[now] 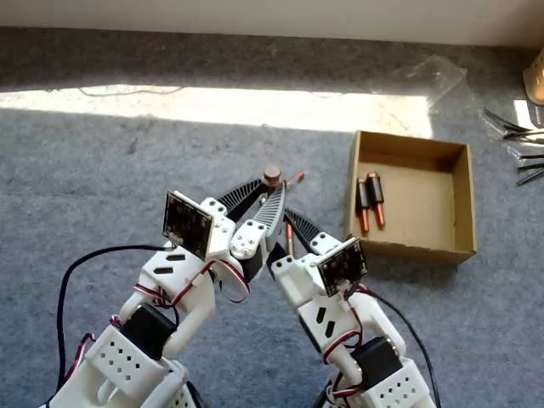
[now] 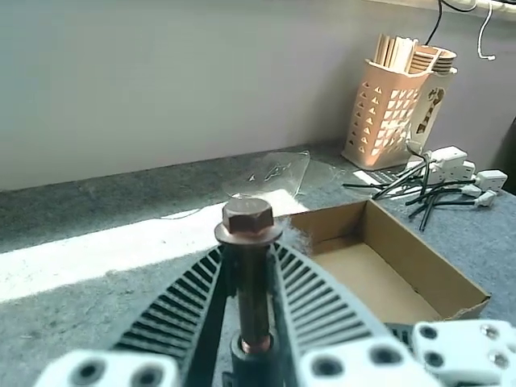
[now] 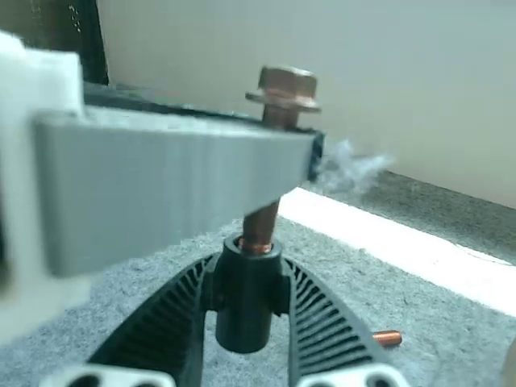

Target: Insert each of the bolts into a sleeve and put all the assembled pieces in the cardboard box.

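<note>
Bolt stands head-up in the high view where both arms meet, beside the cardboard box (two assembled pieces lie inside). Left wrist view: the left gripper pinches its shank, the lower end in a black sleeve. Right wrist view: the right gripper clamps that sleeve upright; a loose bolt lies on the carpet.

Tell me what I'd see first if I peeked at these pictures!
The two grippers meet in the middle: the left gripper pinches a copper-coloured bolt just under its head, and the bolt's tip sits in the top of the black sleeve held by the right gripper. To the right of the arms in the high view sits the cardboard box, with two assembled pieces lying inside.
</note>
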Action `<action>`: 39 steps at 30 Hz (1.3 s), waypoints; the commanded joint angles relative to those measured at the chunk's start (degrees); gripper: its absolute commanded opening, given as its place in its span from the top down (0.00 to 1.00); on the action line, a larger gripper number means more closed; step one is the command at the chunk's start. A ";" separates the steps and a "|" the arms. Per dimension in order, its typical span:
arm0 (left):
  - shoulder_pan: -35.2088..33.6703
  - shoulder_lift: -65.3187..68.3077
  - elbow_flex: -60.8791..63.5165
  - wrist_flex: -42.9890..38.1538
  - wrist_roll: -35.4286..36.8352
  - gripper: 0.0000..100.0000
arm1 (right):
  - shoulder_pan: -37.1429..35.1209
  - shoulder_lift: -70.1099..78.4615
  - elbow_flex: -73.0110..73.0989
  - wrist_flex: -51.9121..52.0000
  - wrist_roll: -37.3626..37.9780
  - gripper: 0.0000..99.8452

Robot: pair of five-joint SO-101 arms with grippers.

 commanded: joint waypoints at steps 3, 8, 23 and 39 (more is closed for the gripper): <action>0.75 -1.27 1.54 -3.08 0.35 1.00 | 2.95 -0.75 8.31 -0.22 -4.84 0.99; 0.75 -6.99 4.35 -2.99 0.35 1.00 | 3.12 -0.75 8.22 -0.22 -4.84 0.99; 0.75 -12.70 6.46 -1.23 0.44 1.00 | 3.12 -0.75 8.31 -0.22 -4.57 0.99; 0.31 -13.32 10.33 0.44 0.35 1.00 | 3.38 -0.75 8.31 -0.22 -4.57 0.99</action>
